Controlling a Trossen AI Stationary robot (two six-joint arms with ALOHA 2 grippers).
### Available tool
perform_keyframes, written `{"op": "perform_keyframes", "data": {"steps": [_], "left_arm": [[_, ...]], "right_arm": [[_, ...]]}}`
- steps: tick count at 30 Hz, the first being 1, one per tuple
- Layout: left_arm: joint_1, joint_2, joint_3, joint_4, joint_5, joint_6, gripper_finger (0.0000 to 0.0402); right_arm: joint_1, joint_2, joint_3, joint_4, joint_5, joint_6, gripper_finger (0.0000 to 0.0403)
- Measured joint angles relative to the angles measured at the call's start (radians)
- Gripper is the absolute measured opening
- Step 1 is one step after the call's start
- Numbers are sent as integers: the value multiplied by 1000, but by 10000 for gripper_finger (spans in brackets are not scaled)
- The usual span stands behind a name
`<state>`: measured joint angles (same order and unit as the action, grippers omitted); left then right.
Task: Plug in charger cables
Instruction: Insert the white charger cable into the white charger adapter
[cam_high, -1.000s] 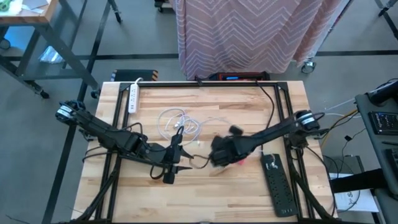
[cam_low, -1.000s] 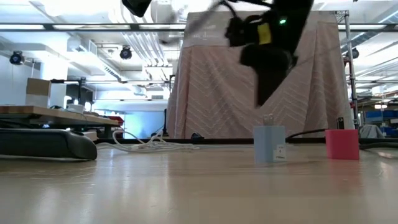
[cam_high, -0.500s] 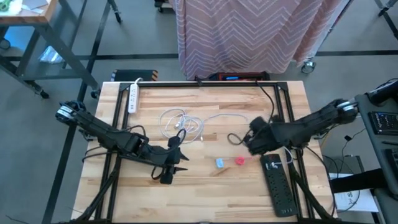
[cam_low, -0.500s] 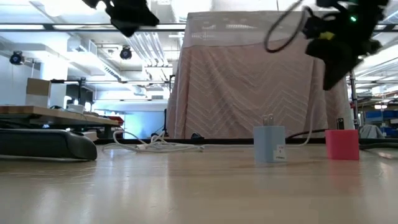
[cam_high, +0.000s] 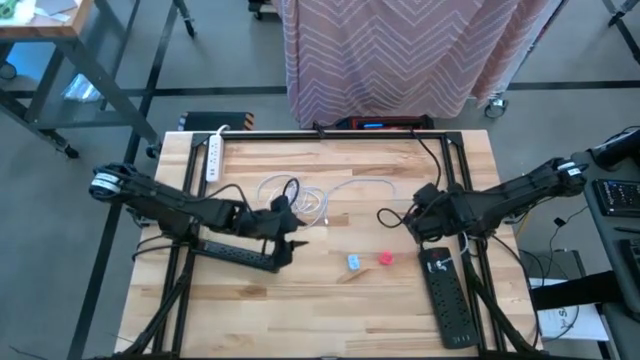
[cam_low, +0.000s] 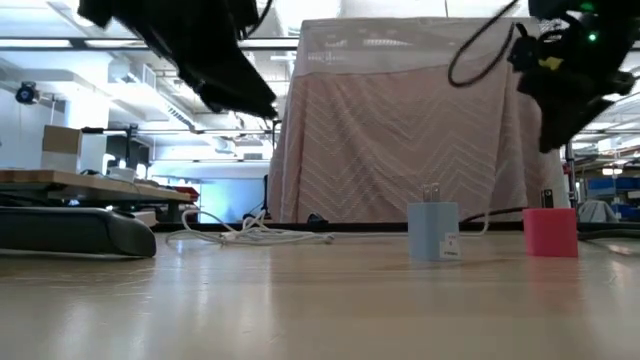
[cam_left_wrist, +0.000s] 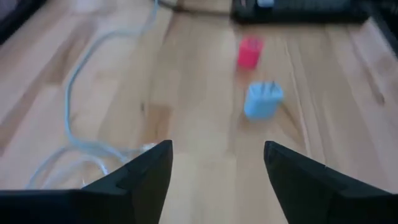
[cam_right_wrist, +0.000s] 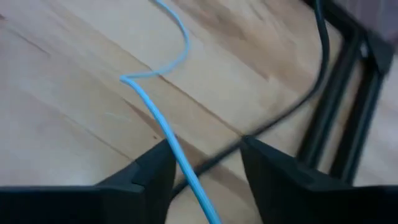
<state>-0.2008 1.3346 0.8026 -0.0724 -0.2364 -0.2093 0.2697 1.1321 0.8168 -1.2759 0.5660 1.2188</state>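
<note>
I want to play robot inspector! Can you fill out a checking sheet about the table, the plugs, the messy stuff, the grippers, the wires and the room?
Surface: wooden table, black frame rails.
Job's things: light blue plug block and red-pink plug block stand side by side, apart, unplugged; white charger cables lie coiled behind them.
Clutter: nothing seen.
Grippers: left gripper open, empty, above the table near the coil; right gripper open, a white cable running between its fingers.
Cables: white power strip at the back left corner; black power strip at the right; thick black cord.
Surroundings: striped pink cloth behind the table.
</note>
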Motion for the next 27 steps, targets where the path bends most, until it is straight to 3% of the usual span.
{"op": "perform_keyframes", "data": {"steps": [4, 8, 14, 18, 22, 27], "left_arm": [[67, 1, -78, 196, 45, 55, 249], [112, 3, -159, 357, 44, 61, 253], [136, 3, -227, 529, 38, 113, 249], [150, 3, -240, 526, 36, 92, 241], [172, -3, -240, 461, 37, 48, 235], [198, -17, -182, 147, 36, -52, 240]], "right_arm": [[-2, 1, 25, 118, 73, -138, 211], [-42, 9, 26, 426, 110, -405, 238], [-176, 91, 24, 947, 22, -886, 250], [-250, 214, 24, 1255, -210, -1107, 240], [-285, 387, 24, 1503, -429, -1224, 228], [-290, 581, 60, 1625, -470, -1250, 217]]}}
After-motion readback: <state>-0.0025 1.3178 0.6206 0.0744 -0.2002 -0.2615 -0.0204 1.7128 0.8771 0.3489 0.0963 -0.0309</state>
